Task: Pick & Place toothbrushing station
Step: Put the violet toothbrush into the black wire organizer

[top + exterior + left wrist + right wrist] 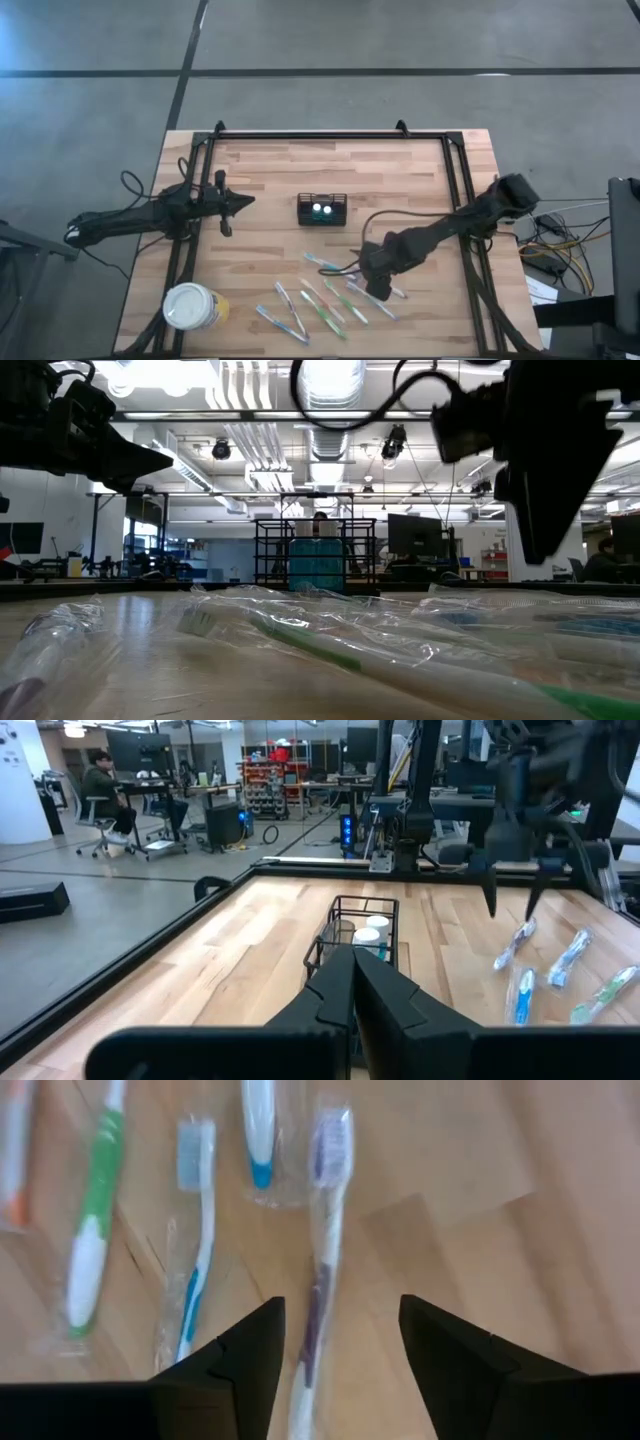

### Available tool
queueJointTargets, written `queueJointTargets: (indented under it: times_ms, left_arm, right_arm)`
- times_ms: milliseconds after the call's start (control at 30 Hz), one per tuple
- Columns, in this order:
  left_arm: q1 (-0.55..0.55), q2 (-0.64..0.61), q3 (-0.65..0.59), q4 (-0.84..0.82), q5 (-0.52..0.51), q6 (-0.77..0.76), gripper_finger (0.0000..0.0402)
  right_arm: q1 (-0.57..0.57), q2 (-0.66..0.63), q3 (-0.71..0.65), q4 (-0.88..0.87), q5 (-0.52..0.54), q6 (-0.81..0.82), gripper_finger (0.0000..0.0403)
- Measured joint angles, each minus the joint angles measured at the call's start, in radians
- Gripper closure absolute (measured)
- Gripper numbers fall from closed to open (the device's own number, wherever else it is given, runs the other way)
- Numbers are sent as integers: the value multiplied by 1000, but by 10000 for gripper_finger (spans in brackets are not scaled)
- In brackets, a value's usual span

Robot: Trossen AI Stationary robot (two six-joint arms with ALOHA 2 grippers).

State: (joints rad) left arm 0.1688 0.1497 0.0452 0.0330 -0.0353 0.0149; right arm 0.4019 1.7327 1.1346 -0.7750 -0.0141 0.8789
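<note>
- Right pincer (pixel 340 1342): fingers apart, straddling a wrapped purple brush (pixel 322 1250), poised to close on it.
- Left pincer (pixel 352 982): fingers together, idle, pointing at the caddy (pixel 322 209) just ahead.

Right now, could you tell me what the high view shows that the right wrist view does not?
Only the high view shows the black caddy, the white-and-yellow cup, the left tool shut and waiting left of the caddy, and the whole table. Only the right wrist view shows the purple toothbrush lying wrapped between the open fingers. Both show the right tool over the toothbrushes.
</note>
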Motion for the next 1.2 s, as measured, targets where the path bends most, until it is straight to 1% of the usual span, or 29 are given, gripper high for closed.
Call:
queueJointTargets:
  times_ms: [67, 200, 367, 467, 567, 633, 867, 967, 1067, 1200]
  left_arm:
    - [0, 0, 0, 0, 0, -1, 390]
    - [0, 0, 0, -1, 0, -20, 391]
    - [0, 0, 0, -9, 1, -38, 392]
    - [0, 0, 0, -12, 2, -44, 392]
    - [0, 0, 0, -13, 2, -45, 392]
    - [0, 0, 0, -13, 2, -46, 392]
    - [0, 0, 0, -14, 10, -82, 390]
    - [0, 0, 0, -14, 22, -89, 390]
    - [0, 0, 0, -15, 22, -93, 390]
    - [0, 0, 0, -21, 22, -101, 390]
  right_arm:
    - [0, 48, 17, -1, -25, -13, 199]
    - [0, 111, 29, -4, -33, -32, 197]
    - [-1, 135, 15, 12, -22, -68, 198]
    - [-1, 139, -5, 26, -5, -77, 207]
    - [-1, 137, -25, 31, -1, -80, 231]
    - [-1, 136, -36, 34, -1, -89, 256]
    - [-5, 129, -33, 24, 30, -171, 374]
    - [-12, 110, -28, 16, 41, -209, 381]
    - [-15, 64, -26, 8, 118, -232, 384]
    - [-14, -59, -26, 26, 241, -264, 385]
